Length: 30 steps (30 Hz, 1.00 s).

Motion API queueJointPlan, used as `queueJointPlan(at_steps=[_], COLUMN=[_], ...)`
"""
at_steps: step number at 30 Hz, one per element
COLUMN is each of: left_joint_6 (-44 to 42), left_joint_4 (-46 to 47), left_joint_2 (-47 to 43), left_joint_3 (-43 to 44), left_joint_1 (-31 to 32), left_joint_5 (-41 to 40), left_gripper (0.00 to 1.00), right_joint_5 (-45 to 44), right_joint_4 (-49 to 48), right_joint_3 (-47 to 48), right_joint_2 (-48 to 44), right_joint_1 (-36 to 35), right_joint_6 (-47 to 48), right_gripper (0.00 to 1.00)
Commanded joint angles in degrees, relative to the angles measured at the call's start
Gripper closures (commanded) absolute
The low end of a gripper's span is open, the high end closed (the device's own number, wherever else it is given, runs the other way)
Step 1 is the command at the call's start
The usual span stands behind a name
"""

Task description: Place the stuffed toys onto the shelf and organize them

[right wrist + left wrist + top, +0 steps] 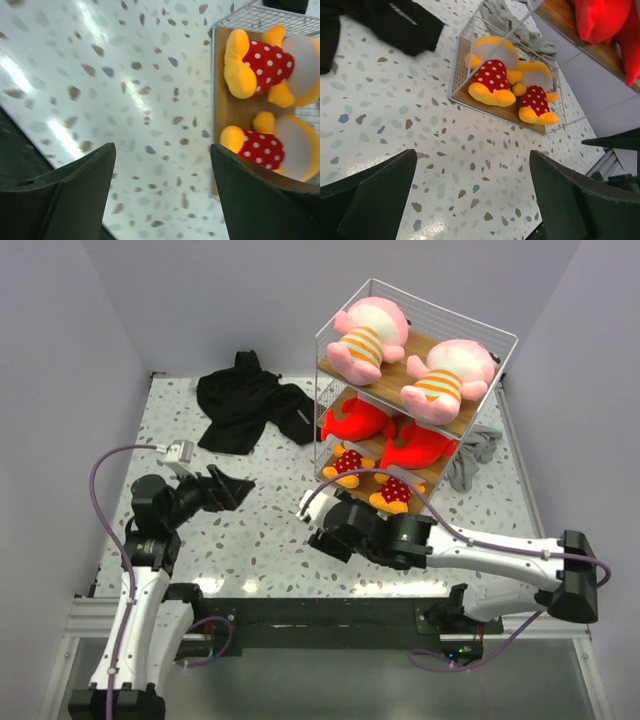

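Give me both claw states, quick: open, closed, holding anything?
Left claw: open, holding nothing.
Right claw: open, holding nothing.

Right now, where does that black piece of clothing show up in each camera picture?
Top external: black garment upper middle, left of the shelf.
Left wrist: black garment in the top left corner.
Right wrist: a bit of it at the top edge, toward the right.
Shared landmark: the polka-dot toys, in all three views.

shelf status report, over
Left gripper and right gripper open, empty. All six stuffed toys on the shelf, paired by board. Black garment, grey cloth beside shelf, not blocking.
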State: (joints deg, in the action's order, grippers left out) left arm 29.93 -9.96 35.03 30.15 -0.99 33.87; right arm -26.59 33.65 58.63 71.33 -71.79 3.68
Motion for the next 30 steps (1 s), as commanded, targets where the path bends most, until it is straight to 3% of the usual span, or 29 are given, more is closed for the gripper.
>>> queueJointPlan(at_steps=[1,6,11,16,30], left_joint_6=[-3.9,-4.8,-2.3,-0.8,-0.1], left_joint_4=[1.6,1.1,3.1,6.2,7.4], left_joint_2=[-0.2,-5.0,-8.3,-9.6,-8.9], left_joint_3=[5.4,8.3,9.9,9.0,8.3], left_joint_1=[6.4,7.9,8.0,8.5,8.6], left_joint_5=[0.2,6.7,15.2,17.1,15.8], left_gripper=[0.00,0.00,0.00,0.00,0.00], right_joint_5=[7.7,15.1,12.8,7.4,-2.5], right_joint_4=[-3.1,-9.7,-10.4,-10.7,-8.4], right_joint_3=[2.0,-1.6,-4.5,-7.4,-7.0], right_joint_2=[-9.0,-22.7,-32.1,-40.7,-45.4], right_joint_1=[0.1,0.1,0.1,0.1,0.1], right_joint_6=[-16.8,-26.1,-33.3,-38.7,-35.5], right_gripper=[0.16,0.02,0.01,0.01,0.01])
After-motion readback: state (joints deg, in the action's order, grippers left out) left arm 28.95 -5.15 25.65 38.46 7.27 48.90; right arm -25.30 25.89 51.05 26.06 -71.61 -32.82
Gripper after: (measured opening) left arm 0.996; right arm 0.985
